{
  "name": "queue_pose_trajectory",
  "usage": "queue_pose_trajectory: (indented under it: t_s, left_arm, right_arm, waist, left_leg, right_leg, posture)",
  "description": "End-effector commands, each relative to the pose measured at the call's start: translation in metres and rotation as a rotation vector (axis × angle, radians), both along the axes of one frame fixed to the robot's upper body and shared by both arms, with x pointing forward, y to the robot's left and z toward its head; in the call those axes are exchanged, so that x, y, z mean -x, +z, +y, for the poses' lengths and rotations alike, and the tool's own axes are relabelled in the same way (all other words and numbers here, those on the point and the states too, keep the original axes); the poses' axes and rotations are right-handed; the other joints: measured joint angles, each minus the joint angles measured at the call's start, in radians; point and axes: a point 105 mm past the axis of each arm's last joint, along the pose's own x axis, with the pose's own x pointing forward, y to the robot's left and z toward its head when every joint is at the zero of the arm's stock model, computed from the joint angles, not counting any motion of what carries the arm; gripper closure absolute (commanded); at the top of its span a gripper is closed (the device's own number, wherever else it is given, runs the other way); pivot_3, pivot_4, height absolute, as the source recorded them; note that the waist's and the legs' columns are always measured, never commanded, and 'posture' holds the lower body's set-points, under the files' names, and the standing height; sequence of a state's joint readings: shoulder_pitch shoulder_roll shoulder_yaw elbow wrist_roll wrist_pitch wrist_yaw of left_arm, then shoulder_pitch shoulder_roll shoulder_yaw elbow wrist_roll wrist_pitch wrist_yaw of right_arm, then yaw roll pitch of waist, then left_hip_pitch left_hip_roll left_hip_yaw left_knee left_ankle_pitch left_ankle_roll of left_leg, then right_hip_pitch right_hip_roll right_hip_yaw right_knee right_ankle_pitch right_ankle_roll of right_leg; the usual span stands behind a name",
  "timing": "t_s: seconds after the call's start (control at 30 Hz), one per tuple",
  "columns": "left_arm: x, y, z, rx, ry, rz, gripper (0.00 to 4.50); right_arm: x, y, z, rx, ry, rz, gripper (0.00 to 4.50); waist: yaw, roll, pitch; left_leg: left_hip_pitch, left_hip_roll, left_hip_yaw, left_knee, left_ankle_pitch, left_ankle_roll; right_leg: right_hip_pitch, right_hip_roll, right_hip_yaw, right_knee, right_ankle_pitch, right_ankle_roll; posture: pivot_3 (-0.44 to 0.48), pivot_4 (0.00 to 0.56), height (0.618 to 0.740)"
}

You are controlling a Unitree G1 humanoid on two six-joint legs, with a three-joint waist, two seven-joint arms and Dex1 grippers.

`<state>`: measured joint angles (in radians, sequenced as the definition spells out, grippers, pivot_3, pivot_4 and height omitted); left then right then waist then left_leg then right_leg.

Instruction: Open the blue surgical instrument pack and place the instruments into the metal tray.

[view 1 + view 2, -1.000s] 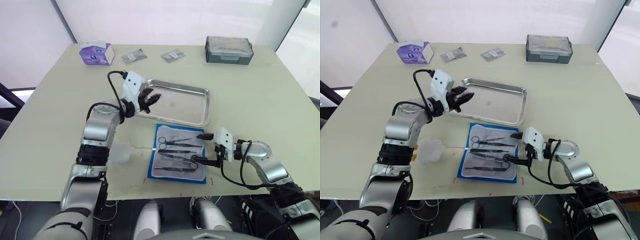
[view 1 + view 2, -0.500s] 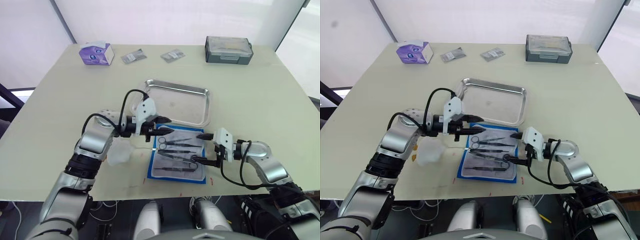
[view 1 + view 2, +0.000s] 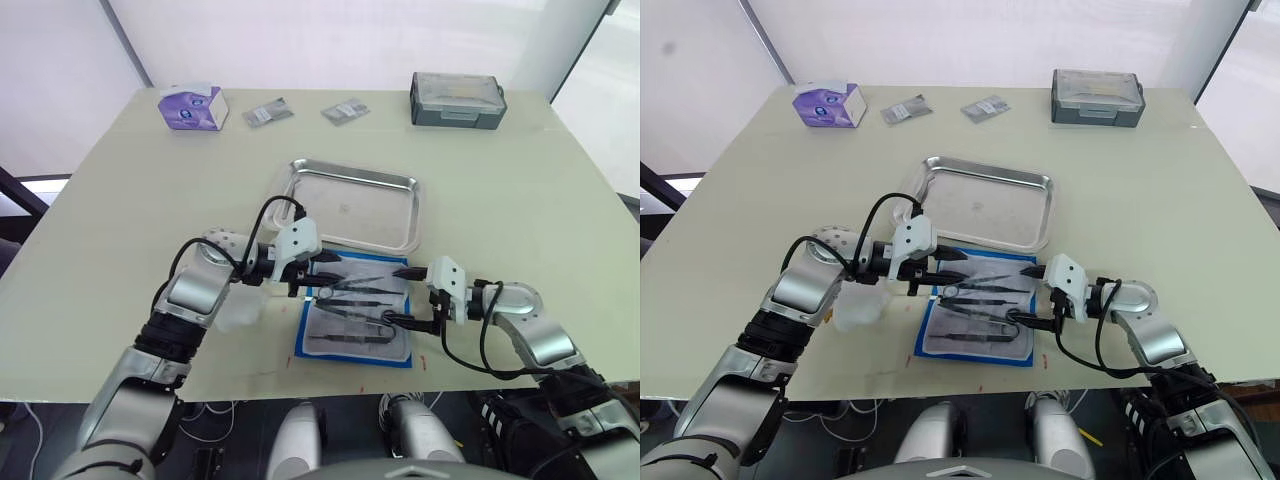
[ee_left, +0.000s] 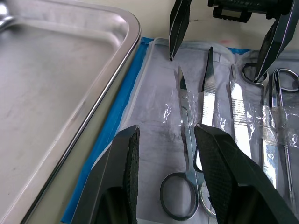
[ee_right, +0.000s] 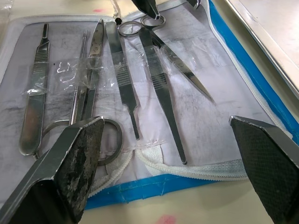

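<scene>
The blue surgical instrument pack (image 3: 352, 318) lies open near the table's front edge, its pale lining up. Several steel instruments (image 5: 121, 79), scissors and tweezers among them, rest in it under clear straps. The metal tray (image 3: 352, 203) lies just behind the pack. My left gripper (image 3: 327, 274) is open, low over the pack's left end. In the left wrist view its fingers (image 4: 122, 172) straddle a scissors ring handle (image 4: 179, 201). My right gripper (image 3: 395, 296) stands wide open at the pack's right edge, its fingers (image 5: 70, 163) on either side of the instrument tips.
A purple tissue box (image 3: 191, 107) sits at the back left. Two small packets (image 3: 267, 113) (image 3: 345, 110) lie beside it, and a dark grey lidded box (image 3: 457, 98) stands at the back right. Crumpled clear plastic (image 3: 240, 307) lies under my left forearm.
My left gripper swung from over the tray's left end down to the pack's left end and has lowered a little more over the scissors. My right gripper has stayed put.
</scene>
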<state>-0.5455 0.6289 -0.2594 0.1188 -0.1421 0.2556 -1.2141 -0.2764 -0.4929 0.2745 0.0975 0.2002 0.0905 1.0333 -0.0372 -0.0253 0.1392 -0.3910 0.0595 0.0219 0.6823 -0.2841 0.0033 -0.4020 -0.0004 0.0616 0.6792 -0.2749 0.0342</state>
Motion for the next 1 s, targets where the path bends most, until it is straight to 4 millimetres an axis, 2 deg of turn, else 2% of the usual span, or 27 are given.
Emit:
queue_pose_trajectory:
  t_s: [0.03, 0.8, 1.0]
  left_arm:
    - [-0.001, 0.004, -0.002, -0.011, -0.019, -0.033, 2.52]
    - [0.001, -0.012, -0.004, -0.053, -0.044, -0.026, 2.52]
    - [-0.014, -0.005, -0.005, -0.026, 0.005, -0.053, 2.52]
  right_arm:
    - [0.017, -0.049, -0.009, 0.134, -0.02, 0.154, 0.0]
    - [0.017, -0.047, -0.008, 0.123, -0.033, 0.152, 0.0]
    - [0.017, -0.047, -0.008, 0.122, -0.037, 0.15, 0.0]
  waist:
    - [0.0, 0.0, 0.0]
    - [0.0, 0.0, 0.0]
    - [0.0, 0.0, 0.0]
  left_leg:
    - [0.0, 0.0, 0.0, 0.0, 0.0, 0.0]
    - [0.0, 0.0, 0.0, 0.0, 0.0, 0.0]
    - [0.0, 0.0, 0.0, 0.0, 0.0, 0.0]
  right_leg:
    - [0.0, 0.0, 0.0, 0.0, 0.0, 0.0]
    - [0.0, 0.0, 0.0, 0.0, 0.0, 0.0]
    - [0.0, 0.0, 0.0, 0.0, 0.0, 0.0]
  posture:
    - [0.0, 0.15, 0.731]
    - [0.0, 0.15, 0.731]
    - [0.0, 0.15, 0.731]
